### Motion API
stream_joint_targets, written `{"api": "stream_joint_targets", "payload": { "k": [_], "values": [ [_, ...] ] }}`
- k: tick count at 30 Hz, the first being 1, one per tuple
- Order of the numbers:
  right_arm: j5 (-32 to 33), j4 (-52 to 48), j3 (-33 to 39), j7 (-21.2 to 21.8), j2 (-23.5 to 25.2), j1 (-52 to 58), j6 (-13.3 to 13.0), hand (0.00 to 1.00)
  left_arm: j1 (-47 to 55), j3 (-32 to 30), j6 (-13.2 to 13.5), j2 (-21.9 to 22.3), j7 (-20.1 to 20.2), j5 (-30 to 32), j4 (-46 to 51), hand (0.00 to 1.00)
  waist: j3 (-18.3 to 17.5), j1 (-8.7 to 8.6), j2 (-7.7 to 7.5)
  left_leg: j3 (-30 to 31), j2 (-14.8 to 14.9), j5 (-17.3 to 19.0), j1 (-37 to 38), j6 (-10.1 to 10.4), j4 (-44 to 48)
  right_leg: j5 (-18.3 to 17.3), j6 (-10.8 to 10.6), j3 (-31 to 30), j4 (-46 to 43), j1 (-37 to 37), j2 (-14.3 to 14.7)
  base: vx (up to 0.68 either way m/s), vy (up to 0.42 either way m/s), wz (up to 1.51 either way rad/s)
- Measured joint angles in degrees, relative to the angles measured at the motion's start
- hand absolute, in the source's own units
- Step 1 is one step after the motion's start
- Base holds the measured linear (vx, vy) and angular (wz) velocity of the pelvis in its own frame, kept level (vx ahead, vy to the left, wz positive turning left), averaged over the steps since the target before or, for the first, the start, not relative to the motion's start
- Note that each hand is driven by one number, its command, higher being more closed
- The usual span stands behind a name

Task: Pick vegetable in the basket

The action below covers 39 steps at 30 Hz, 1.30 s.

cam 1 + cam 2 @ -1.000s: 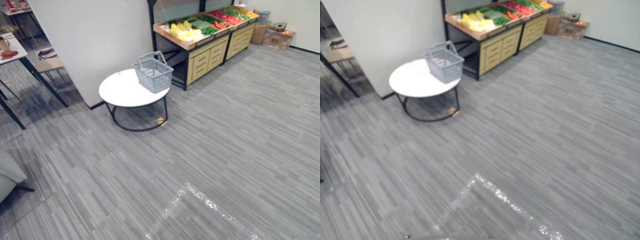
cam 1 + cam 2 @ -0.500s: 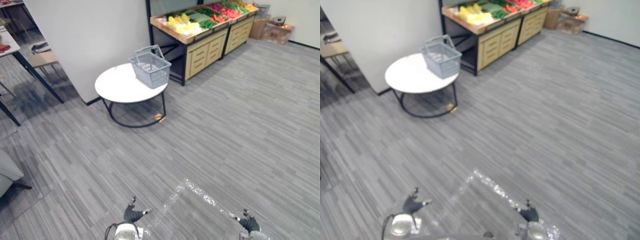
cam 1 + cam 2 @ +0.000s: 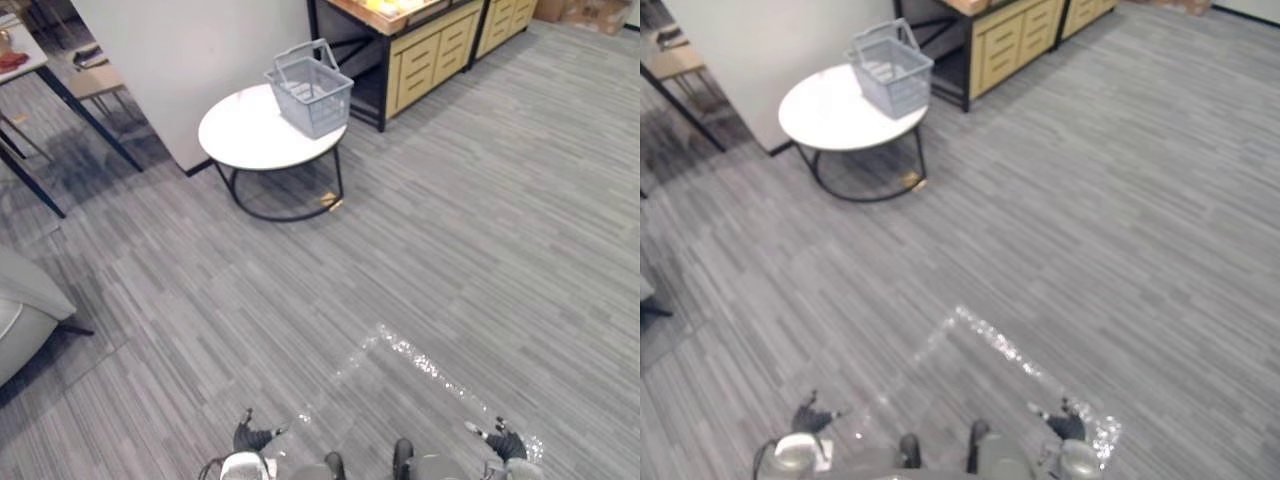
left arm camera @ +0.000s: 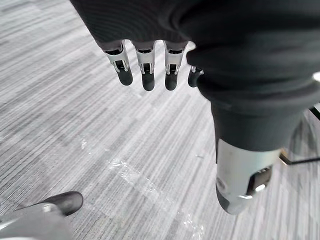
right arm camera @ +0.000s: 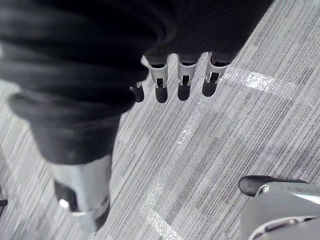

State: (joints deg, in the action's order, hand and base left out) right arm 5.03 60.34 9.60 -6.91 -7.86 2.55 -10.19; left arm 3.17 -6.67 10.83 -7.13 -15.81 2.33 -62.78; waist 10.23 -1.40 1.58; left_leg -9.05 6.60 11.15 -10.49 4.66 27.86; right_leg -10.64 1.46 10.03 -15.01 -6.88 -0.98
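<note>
Camera tipped downward since a second ago, nothing moved: the empty grey shopping basket (image 3: pixel 310 88) stands on the round white tabletop (image 3: pixel 240 140), and the vegetable stand (image 3: pixel 425 45) now sits at the top edge. The left robot hand (image 4: pixel 146 67) and right robot hand (image 5: pixel 183 80) hang released and empty; the approach is not yet begun.

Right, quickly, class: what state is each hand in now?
Left hand: open, holding nothing.
Right hand: open, holding nothing.

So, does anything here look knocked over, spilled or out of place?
Nothing much. The grey basket stands upright on the white table, near its edge. A small tan thing lies on the carpet by a table leg, looking stray. The left hand and right hand hang open, empty.
</note>
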Motion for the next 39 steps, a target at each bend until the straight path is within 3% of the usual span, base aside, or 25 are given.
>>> {"api": "stream_joint_targets", "payload": {
  "k": [1, 2, 3, 5, 6, 8, 10, 12, 14, 16, 17, 19, 20, 22, 24, 25, 26, 27, 28, 30, 31, 34, 35, 38, 39],
  "values": [
    [0.12, -0.37, -0.03, -0.02, -0.13, 0.95, -0.01, 0.0, 1.57, -2.62, -0.33, 1.24, 0.15, -0.05, 0.08, 0.0, 0.48, -0.05, -0.34, 0.45, 1.06, -3.33, -4.8, -3.19, 10.61, -0.66, 0.95, 0.16, -1.28, 0.59, -0.11, -0.01, -0.141, -0.03],
    [0.22, -1.15, -0.14, 0.0, -0.06, 1.67, -0.02, 0.0, 2.46, -4.65, -0.43, 1.6, 0.34, -0.23, 0.06, 0.0, 0.67, 0.18, -0.55, 0.54, 1.8, -6.32, -6.98, -3.99, 16.28, -1.34, 1.24, 0.15, -1.86, 1.54, -0.12, 0.03, -0.147, -0.04],
    [0.55, -1.65, -0.71, 0.02, 0.33, 2.78, 0.01, 0.0, 4.3, -6.24, -0.64, 2.18, 0.55, -1.6, 0.05, 0.0, 1.19, 0.44, -1.04, 0.71, 2.51, -8.75, -8.99, -4.27, 22.11, -2.62, 1.56, 0.09, -2.64, 3.15, -0.22, 0.08, -0.103, -0.02],
    [0.58, -1.9, -1.15, 0.04, 0.5, 3.08, 0.27, 0.0, 6.39, -8.65, -1.54, 3.84, 0.98, -2.35, -0.04, 0.0, 1.16, 0.9, -0.73, 2.55, 2.29, -7.9, -11.05, -3.1, 28.3, -3.81, 1.63, -0.65, -3.25, 4.74, -0.23, 0.08, -0.047, -0.13],
    [0.59, -2.92, -1.4, 0.15, 0.96, 2.99, 0.3, 0.0, 6.99, -10.7, -1.62, 4.83, 1.42, -2.57, 0.03, 0.0, 1.12, 2.09, -0.6, 3.33, 2.05, -6.88, -12.36, -1.72, 28.44, -3.97, 1.66, -1.59, -3.17, 5.15, -0.42, 0.1, 0.009, -0.31],
    [0.66, -3.66, -1.68, 0.65, 1.71, 1.69, 0.26, 0.0, 7.71, -13.45, -1.64, 5.66, 1.94, -3.85, 0.08, 0.0, 1.13, 3.31, -0.52, 2.88, 2.38, -6.05, -14.12, -0.73, 21.89, -4.21, 1.43, -2.61, -2.9, 5.19, -0.72, 0.15, 0.044, -0.22],
    [2.08, -3.69, -1.68, 1.15, 2.38, 0.7, 0.25, 0.0, 8.12, -14.75, -1.65, 6.78, 2.25, -3.82, 0.08, 0.0, 0.88, 3.34, -0.09, 2.24, 3.14, -6.32, -14.09, -0.52, 12.45, -4.96, 0.46, -2.84, -2.87, 5.43, -0.86, 0.14, 0.075, -0.01],
    [3.87, -3.7, -1.74, 1.18, 2.94, -0.3, 0.22, 0.0, 8.59, -16.68, -1.92, 7.65, 2.49, -3.76, 0.07, 0.0, 0.75, 3.79, 0.17, 2.51, 3.08, -7.92, -12.17, -0.53, -5.52, -6.86, -1.28, -3.96, -3.22, 6.54, -1.65, 0.26, 0.193, -0.14],
    [4.8, -3.69, -1.72, 1.05, 3.34, -0.75, 0.18, 0.0, 8.7, -18.08, -2.16, 8.38, 2.45, -3.76, 0.06, 0.0, 0.31, 4.33, 0.68, 5.66, 3.29, -9.49, -11.08, -0.17, -14.86, -8.66, -2.7, -6.11, -3.45, 7.41, -1.85, 0.33, 0.271, -0.64],
    [5.18, -3.61, -1.43, 0.91, 3.38, -0.68, 0.09, 0.0, 8.82, -18.54, -2.18, 8.89, 2.37, -3.74, 0.06, 0.0, -0.73, 5.17, 1.35, 6.18, 5.17, -11.19, -11.21, 0.99, -16.34, -11.6, -4.92, -10.09, -4.59, 8.01, -2.33, 0.42, 0.374, -0.88],
    [5.23, -3.55, -1.18, 0.87, 3.46, -0.41, 0.1, 0.0, 8.96, -18.5, -2.18, 8.61, 2.38, -3.73, 0.07, 0.0, -1.1, 5.28, 0.92, 5.33, 4.85, -13.14, -11.38, 1.64, -13.99, -12.51, -5.3, -10.99, -4.63, 8.54, -3.34, 0.44, 0.42, -0.77],
    [5.65, -1.48, 0.52, 1.14, 5.5, 1.35, 0.16, 0.0, 10.4, -17.93, -2.06, 6.47, 2.27, -3.72, -0.31, 0.0, -5.55, 5.85, -2.72, 0.6, 1.78, -8.49, -12.7, 0.34, -7.15, -13.42, -5.66, -15.58, -4.46, 8.42, -8.0, 0.54, 0.419, -0.63],
    [5.7, -0.76, 2.82, 1.1, 6.73, 1.9, 0.18, 0.0, 9.7, -17.13, -1.93, 5.07, 2.13, -3.72, -0.6, 0.0, -7.14, 4.66, -4.85, -0.06, -0.41, -6.02, -12.96, -1.13, -5.37, -11.6, -5.76, -17.16, -8.26, 7.76, -9.14, 0.56, 0.317, -0.05],
    [5.22, 1.6, 5.78, 1.22, 6.5, 2.1, 0.27, 0.0, 7.66, -15.26, -1.85, 3.74, 2.37, -3.29, -1.13, 0.0, -7.64, 4.4, -5.55, -1.42, -2.51, -4.14, -11.2, -3.3, -4.26, -7.54, -5.91, -19.47, -13.75, 5.81, -10.52, 0.54, 0.334, 0.03],
    [4.28, 3.86, 7.99, 1.28, 5.66, 2.07, 0.39, 0.0, 6.48, -13.16, -1.73, 3.04, 2.49, -3.3, -0.76, 0.0, -7.36, 3.27, -5.0, -2.58, -3.89, -1.49, -7.11, -4.73, -5.67, 1.86, -7.63, -19.94, -25.09, 1.6, -11.05, 0.5, 0.357, -0.14],
    [3.81, 4.14, 7.97, 1.43, 5.46, 2.52, 0.55, 0.0, 6.21, -11.77, -1.72, 2.73, 2.48, -3.32, -0.48, 0.0, -6.95, 3.07, -4.47, -3.02, -4.48, -0.52, -3.93, -5.27, -7.44, 10.26, -9.77, -19.54, -31.85, -1.35, -11.46, 0.4, 0.295, -0.12],
    [3.76, 4.18, 7.96, 1.61, 5.48, 2.92, 0.71, 0.0, 6.1, -10.86, -1.73, 2.42, 2.49, -3.35, -0.36, 0.0, -6.74, 2.63, -4.13, -3.24, -4.7, -0.19, -2.22, -5.65, -8.39, 13.81, -10.05, -18.92, -35.04, -2.36, -11.7, 0.38, 0.23, -0.01],
    [3.72, 4.14, 8.15, 2.15, 5.35, 3.46, 0.93, 0.0, 5.88, -9.05, -1.79, 1.97, 2.46, -3.44, 0.83, 0.0, -6.43, 1.58, -4.13, -3.19, -5.37, 0.18, 1.28, -6.18, -10.36, 13.82, -9.94, -16.65, -42.27, -4.82, -12.34, 0.37, 0.146, 0.08],
    [2.68, 4.17, 8.04, 2.35, 4.8, 3.66, 1.26, 0.0, 5.21, -7.87, -1.76, 1.5, 2.43, -3.44, 1.92, 0.0, -5.99, 1.24, -3.94, -3.12, -5.56, 0.21, 5.12, -6.27, -12.77, 12.57, -8.03, -13.56, -47.82, -7.02, -12.15, 0.37, 0.11, 0.04],
    [1.73, 4.15, 8.24, 2.36, 4.43, 3.97, 1.32, 0.0, 3.93, -6.58, -1.4, 1.27, 2.41, -3.43, 2.97, 0.0, -5.55, 1.33, -3.5, -3.16, -5.56, 0.19, 9.5, -6.27, -15.84, 10.27, -6.64, -9.96, -51.13, -9.23, -11.82, 0.36, 0.04, -0.08],
    [1.51, 4.06, 8.65, 2.4, 4.49, 4.34, 1.33, 0.0, 2.14, -5.66, -1.38, 1.4, 2.31, -3.43, 3.89, 0.0, -4.86, 1.22, -3.24, -3.11, -5.59, 0.21, 14.18, -6.3, -18.99, 5.91, -5.59, -7.07, -50.45, -11.51, -11.26, 0.4, -0.024, -0.07],
    [1.02, 3.99, 9.38, 2.49, 4.83, 4.79, 1.49, 0.0, -1.1, -5.02, -1.35, 2.06, 2.18, -3.39, 4.72, 0.0, -3.41, 0.09, -3.16, -1.9, -5.11, 1.27, 18.4, -5.89, -21.63, 1.93, -4.91, -4.74, -41.93, -14.29, -9.71, 0.3, -0.139, 0.22],
    [0.96, 3.68, 9.99, 2.41, 5.14, 5.31, 1.58, 0.0, -2.43, -5.04, -1.37, 2.96, 2.06, -3.41, 4.79, 0.0, -2.96, -0.16, -2.78, -1.23, -4.24, 2.74, 19.26, -4.97, -21.66, 1.66, -4.73, -3.4, -33.8, -14.83, -9.36, 0.26, -0.205, 0.25],
    [0.49, 3.13, 10.86, 2.16, 5.41, 6.25, 2.11, 0.0, -3.73, -6.54, -1.39, 5.91, 1.08, -3.43, 6.22, 0.0, -2.36, 0.03, -2.0, -0.92, -0.98, 6.53, 22.12, -1.12, -21.65, 3.42, -5.63, -1.32, -9.92, -14.81, -8.75, 0.34, -0.272, 0.07],
    [0.15, 2.63, 11.41, 2.17, 5.23, 6.25, 2.35, 0.0, -4.35, -7.65, -1.4, 7.04, 0.84, -3.44, 6.21, 0.0, -1.79, -0.07, -1.07, -0.37, 1.42, 8.35, 23.36, 0.61, -21.79, 9.59, -5.86, -1.05, -4.31, -14.81, -8.13, 0.44, -0.343, 0.1]
  ]
}}
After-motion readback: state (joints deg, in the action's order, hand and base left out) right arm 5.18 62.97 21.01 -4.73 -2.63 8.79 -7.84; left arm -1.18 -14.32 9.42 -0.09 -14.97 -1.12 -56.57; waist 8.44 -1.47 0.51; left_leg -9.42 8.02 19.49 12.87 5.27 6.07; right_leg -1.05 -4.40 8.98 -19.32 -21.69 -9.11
